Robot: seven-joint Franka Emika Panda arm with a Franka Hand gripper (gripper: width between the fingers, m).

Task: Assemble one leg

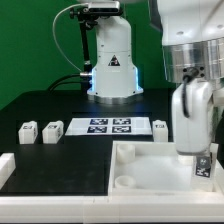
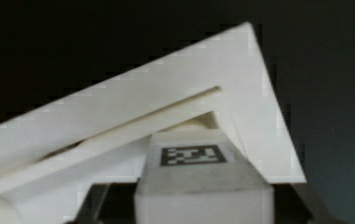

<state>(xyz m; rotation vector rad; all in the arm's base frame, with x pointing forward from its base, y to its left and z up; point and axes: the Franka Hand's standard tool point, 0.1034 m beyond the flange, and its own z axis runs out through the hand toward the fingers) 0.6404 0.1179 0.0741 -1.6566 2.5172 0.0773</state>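
Observation:
My gripper (image 1: 202,160) is shut on a leg (image 1: 204,167), a small white block with a black-and-white marker. It holds the leg just over the corner of the large white tray-like piece (image 1: 150,165) at the exterior view's right. In the wrist view the leg (image 2: 193,175) sits between my dark fingers (image 2: 106,200), its marker facing the camera, and my gripper (image 2: 195,208) is closed on its sides. The tray-like piece's corner (image 2: 138,95) lies below it. Three more legs stand on the black table: two (image 1: 27,131) (image 1: 52,129) at the left and one (image 1: 160,128) right of the marker board.
The marker board (image 1: 108,126) lies flat at mid-table. The robot's base (image 1: 113,70) stands behind it. A white part (image 1: 5,165) lies at the exterior view's left front edge.

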